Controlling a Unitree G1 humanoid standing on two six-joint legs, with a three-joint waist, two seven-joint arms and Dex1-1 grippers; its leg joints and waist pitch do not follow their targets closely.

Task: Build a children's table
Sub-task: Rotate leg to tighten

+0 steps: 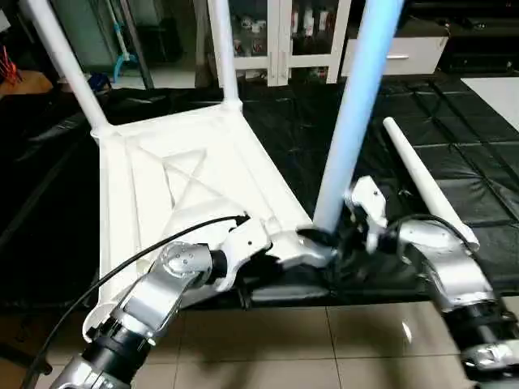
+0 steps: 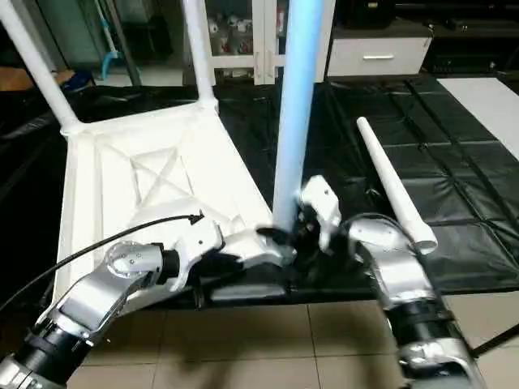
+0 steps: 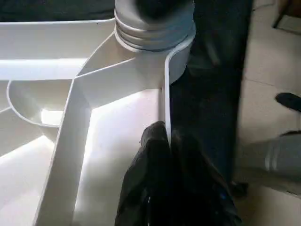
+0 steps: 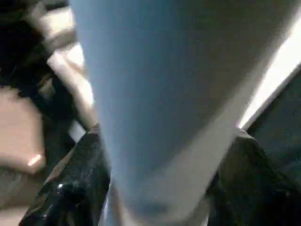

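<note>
While the tabletop [image 1: 195,174] lies upside down on the black mat [image 1: 454,162], ribs showing, three legs stand in its corner sockets and a fourth leg [image 1: 426,178] lies loose on the mat just to the right of it, well apart from the two far legs. The near leg [image 1: 353,113] rises almost straight up from the near right corner, its long axis vertical, fat end down in the socket [image 3: 155,28]. The loose one runs away from the robot, leaning left, with its wide open end nearest.

Hollow plastic like this looks light and stiff, but smooth and likely slippery; I would guess a leg is best held low on the thick part, the top by its rim.

That is how the left gripper [image 3: 164,141] has it: fingers pinched together on the thin rim wall [image 3: 165,94] right beside the socket. The right gripper [image 4: 160,207] sits at the base of the near leg, a finger on either side; whether they press it or stand off, I cannot tell.
</note>
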